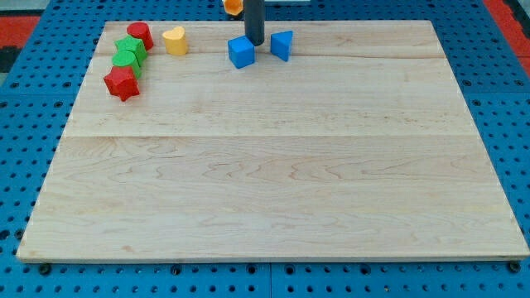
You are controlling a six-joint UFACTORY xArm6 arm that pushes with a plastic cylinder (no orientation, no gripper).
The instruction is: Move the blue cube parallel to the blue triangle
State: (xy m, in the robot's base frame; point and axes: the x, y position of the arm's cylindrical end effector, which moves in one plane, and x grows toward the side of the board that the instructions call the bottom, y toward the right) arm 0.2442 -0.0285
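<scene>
Pale wood board (273,182) on a blue pegboard (33,99), blocks bunched along the view's top. Dark rod comes straight down from the top edge; my tip (254,44) sits between the blue cube (241,51) and the blue triangle (282,44), just behind the cube's right corner, maybe touching it, hard to tell at this angle. It has no jaws and grips nothing. Cube sits just left of the triangle, slightly lower in the view. Further left: yellow heart-like block (175,40), red block (140,35), two green blocks (131,47) (126,60), red star (122,82). An orange block (234,6) is cut off at the top edge.
</scene>
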